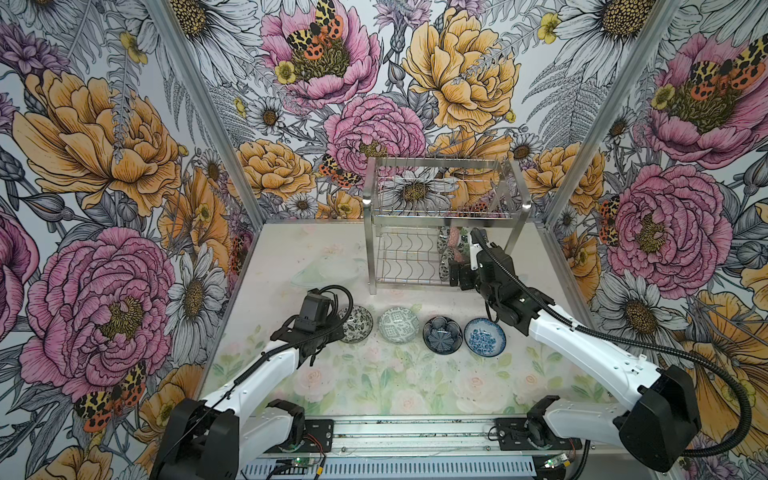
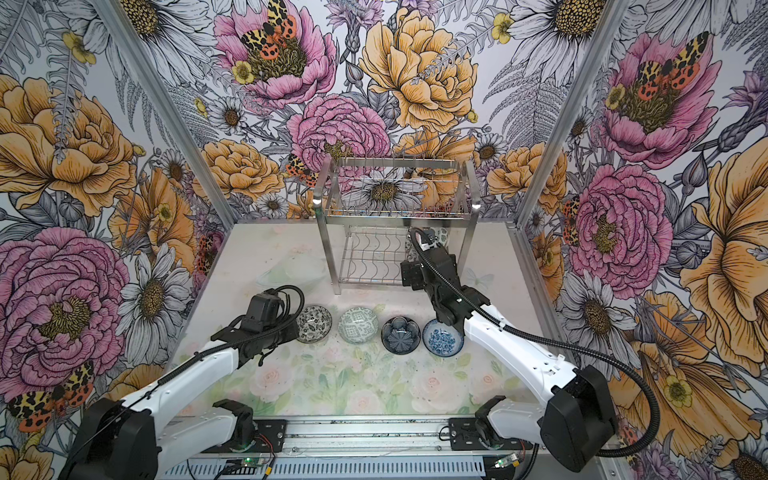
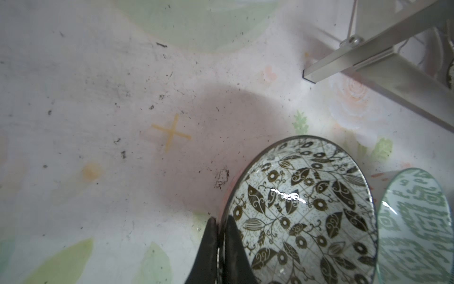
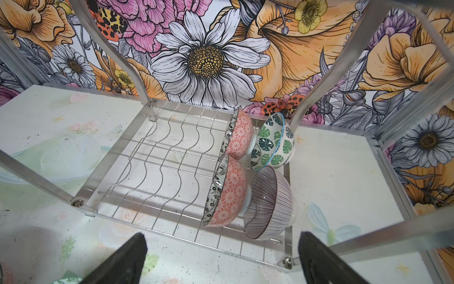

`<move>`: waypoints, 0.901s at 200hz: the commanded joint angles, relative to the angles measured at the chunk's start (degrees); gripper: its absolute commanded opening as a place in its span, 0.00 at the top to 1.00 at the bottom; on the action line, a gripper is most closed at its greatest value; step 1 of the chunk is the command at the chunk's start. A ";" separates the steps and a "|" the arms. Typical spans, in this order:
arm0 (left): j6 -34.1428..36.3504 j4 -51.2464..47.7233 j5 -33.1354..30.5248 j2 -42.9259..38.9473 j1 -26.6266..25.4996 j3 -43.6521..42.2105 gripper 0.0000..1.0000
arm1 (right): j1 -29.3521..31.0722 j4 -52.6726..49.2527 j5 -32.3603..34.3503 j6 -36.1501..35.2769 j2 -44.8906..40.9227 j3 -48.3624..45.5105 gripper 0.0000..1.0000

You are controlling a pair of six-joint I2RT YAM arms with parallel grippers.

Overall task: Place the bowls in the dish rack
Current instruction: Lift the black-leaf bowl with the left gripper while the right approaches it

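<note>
A row of bowls sits on the table in both top views. At its left end is the black-white floral bowl. My left gripper is shut on that bowl's left rim, one finger inside and one outside. To its right lie a green geometric bowl, a dark blue bowl and a blue floral bowl. The dish rack stands at the back. At the right end of its lower shelf stand two pink-red bowls, a green-leaf bowl and a striped bowl, all on edge. My right gripper is open at the shelf's front, holding nothing.
A faint pale-green bowl shape shows on the table surface left of the rack. Flowered walls enclose the table on three sides. The rack's front left leg stands close behind the held bowl. A metal rail runs along the front edge.
</note>
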 commanded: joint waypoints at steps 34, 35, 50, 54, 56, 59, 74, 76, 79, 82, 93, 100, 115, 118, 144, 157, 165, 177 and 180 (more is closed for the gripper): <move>3.47 -4.18 -7.31 -14.24 -3.93 9.99 1.00 | -0.07 -2.88 -3.69 0.45 -2.42 3.24 0.00; 3.56 -4.24 -7.44 -14.28 -4.13 10.24 1.00 | -0.05 -2.91 -3.76 0.47 -2.51 3.26 0.00; 4.42 -4.74 -9.94 -14.32 -7.08 13.53 1.00 | 0.52 -3.93 -5.39 0.53 -3.33 4.05 0.00; 4.59 -4.77 -10.96 -14.12 -8.03 14.37 1.00 | 0.78 -4.22 -5.74 0.55 -3.58 4.25 0.00; 4.68 -4.68 -11.94 -14.07 -8.74 14.78 1.00 | 0.95 -4.38 -6.03 0.55 -3.68 4.31 0.00; 4.74 -4.68 -12.72 -13.89 -9.69 15.49 1.00 | 1.07 -4.59 -6.46 0.56 -3.95 4.45 0.00; 5.69 -4.59 -16.87 -12.09 -14.47 19.08 1.00 | 2.44 -5.61 -8.65 0.86 -5.19 5.02 0.00; 5.86 -4.52 -17.52 -11.85 -15.03 19.56 1.00 | 2.64 -5.69 -8.96 0.98 -5.29 5.05 0.00; 6.08 -4.50 -18.42 -11.25 -16.00 20.29 1.00 | 2.88 -5.81 -9.39 1.13 -5.64 5.11 0.00; 6.46 -4.47 -19.26 -10.49 -17.11 20.97 1.00 | 3.10 -5.93 -9.95 1.38 -5.90 5.07 0.00; 7.39 -4.01 -22.05 -8.61 -20.28 23.55 1.00 | 3.96 -6.18 -11.97 2.35 -6.99 4.95 0.00; 7.91 -3.58 -23.29 -6.99 -22.19 24.91 1.00 | 4.40 -6.28 -12.90 3.19 -7.78 4.81 0.00; 8.54 -1.74 -24.12 -4.04 -24.89 27.07 1.00 | 5.13 -6.28 -14.93 5.17 -9.23 4.42 0.00; 8.58 -1.29 -24.22 -3.43 -25.49 27.39 1.00 | 5.24 -6.32 -15.18 5.67 -9.54 4.42 0.00; 9.23 2.16 -24.55 1.37 -28.62 29.98 1.00 | 6.30 -6.11 -16.61 8.89 -11.07 4.99 0.00; 9.73 3.68 -24.26 3.70 -29.40 31.01 1.00 | 7.05 -6.05 -16.13 10.00 -11.30 5.20 0.00; 9.89 4.53 -23.83 4.98 -29.71 31.64 1.00 | 7.36 -5.94 -15.69 10.91 -11.22 5.16 0.00; 10.02 6.02 -23.37 6.71 -30.05 32.43 1.00 | 7.88 -5.43 -15.31 12.48 -11.00 4.88 0.00; 10.00 6.33 -23.22 7.16 -30.07 32.66 1.00 | 7.95 -5.14 -15.24 12.86 -10.86 4.72 0.00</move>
